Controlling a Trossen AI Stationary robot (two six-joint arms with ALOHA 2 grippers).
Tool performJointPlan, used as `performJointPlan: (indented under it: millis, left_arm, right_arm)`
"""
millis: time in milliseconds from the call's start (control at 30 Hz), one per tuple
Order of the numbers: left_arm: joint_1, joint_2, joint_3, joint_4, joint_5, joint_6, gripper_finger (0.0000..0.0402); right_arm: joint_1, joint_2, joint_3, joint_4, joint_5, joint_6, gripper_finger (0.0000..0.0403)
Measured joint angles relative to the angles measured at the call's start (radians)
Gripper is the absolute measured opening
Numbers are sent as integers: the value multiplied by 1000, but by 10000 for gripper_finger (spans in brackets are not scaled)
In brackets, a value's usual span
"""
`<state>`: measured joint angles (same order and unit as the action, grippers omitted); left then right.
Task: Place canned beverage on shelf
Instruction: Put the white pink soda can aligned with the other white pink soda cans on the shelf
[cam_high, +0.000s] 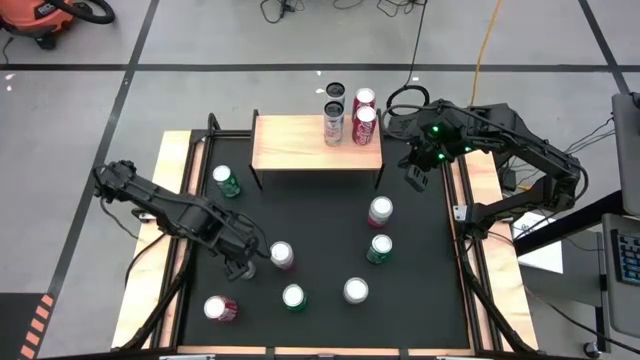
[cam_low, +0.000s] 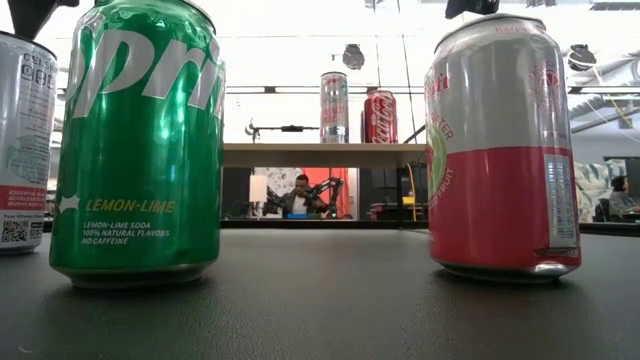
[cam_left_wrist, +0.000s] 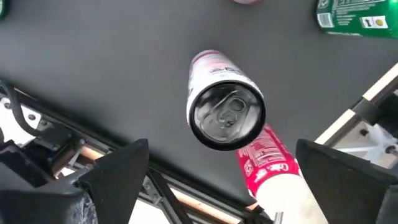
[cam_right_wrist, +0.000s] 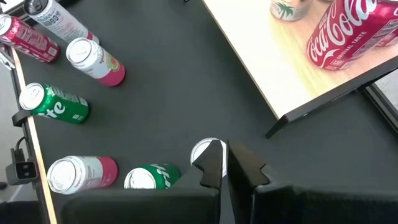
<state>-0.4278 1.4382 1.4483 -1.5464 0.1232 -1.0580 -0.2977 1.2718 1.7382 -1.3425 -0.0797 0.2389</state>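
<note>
High view: shelf (cam_high: 300, 142) sitting at upper centre of the black table (cam_high: 320, 240), carrying a slim silver can (cam_high: 333, 123) and a red cola can (cam_high: 364, 125) at its right end, both upright; two more cans standing just behind them on the shelf. Left pincer (cam_high: 248, 262) hovering at lower left of centre, fingers spread wide, just beside a pink-and-white can (cam_high: 282, 254), gripping nothing. Seven other cans standing scattered on the table, a green one (cam_high: 226, 181) at left. Right pincer (cam_high: 416, 172) hanging at upper right, beside the shelf's right end, pressed together, empty.

Low view: green Sprite can (cam_low: 140, 140) filling the left, a pink-and-silver can (cam_low: 500, 150) the right; shelf (cam_low: 320, 154) in the middle distance with two cans visible on top; a person sitting far behind.

Left wrist view: looking down on a slim white can (cam_left_wrist: 224, 102) with a dark-rimmed lid, upright between the spread fingers (cam_left_wrist: 115, 171), not touching them.

Right wrist view: fingers (cam_left_wrist: 214, 162) closed together above the table; shelf (cam_right_wrist: 292, 56) at upper right bearing the cola can (cam_right_wrist: 351, 31).
</note>
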Motion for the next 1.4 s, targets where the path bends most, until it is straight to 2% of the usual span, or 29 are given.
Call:
performJointPlan:
  millis: [700, 1100, 1400]
  left_arm:
    - [0, -1, -204, 265, 26, -11, 400]
    - [0, -1, -232, 257, -27, -34, 400]
    - [0, -1, -232, 256, -50, -13, 358]
  right_arm:
    - [0, 0, 0, 7, 1, 4, 0]
    - [0, 18, 0, 26, 1, 4, 0]
    - [-1, 26, 0, 31, 1, 4, 0]
